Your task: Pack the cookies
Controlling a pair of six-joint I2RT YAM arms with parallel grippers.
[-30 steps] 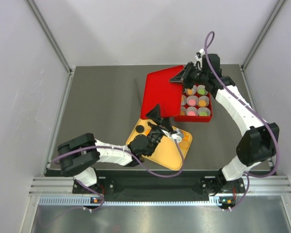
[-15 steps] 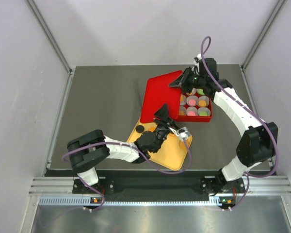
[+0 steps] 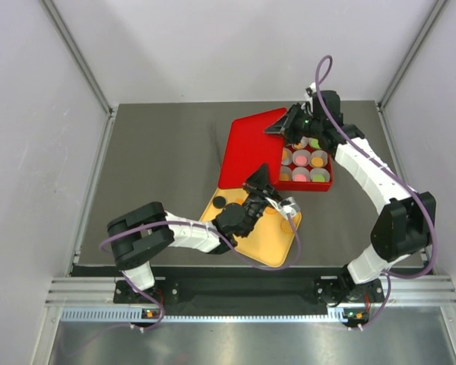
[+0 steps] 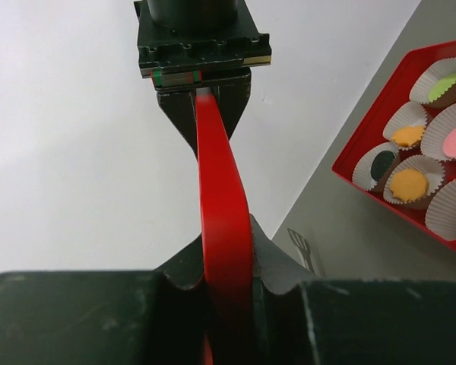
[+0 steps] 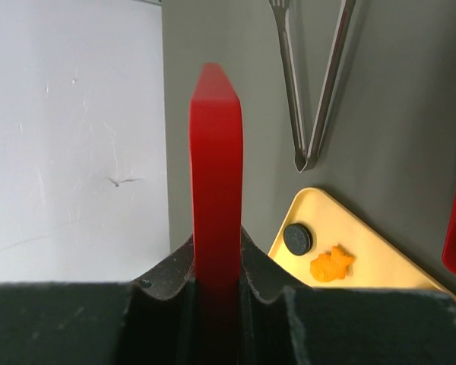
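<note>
Top external view: most cookies point(image 4: 408, 185) sit in white paper cups point(image 4: 447, 213) inside the red box point(image 3: 304, 187). One black cookie point(image 3: 220, 201) and an orange piece point(image 5: 330, 264) lie loose on the yellow tray point(image 3: 266, 236).

The red lid point(image 3: 251, 148) lies at 9 o'clock of the box, its right edge overlapping the box rim. Two grippers hold it near neighbouring corners:

- Left gripper point(image 3: 260, 186) – clamped on the 6 o'clock corner, jaws nearly closed on the thin edge.
- Right gripper point(image 3: 283, 125) – clamped likewise on the 1 o'clock corner.

Gripping two corners probably keeps the lid from twisting while it is carried over the box.

The packed cookies lie at 1 o'clock of the left gripper and 5 o'clock of the right, near both. The loose black cookie lies at 8 o'clock of the left gripper. Tongs point(image 5: 302, 152) rest on the table at 9 o'clock of the lid.
</note>
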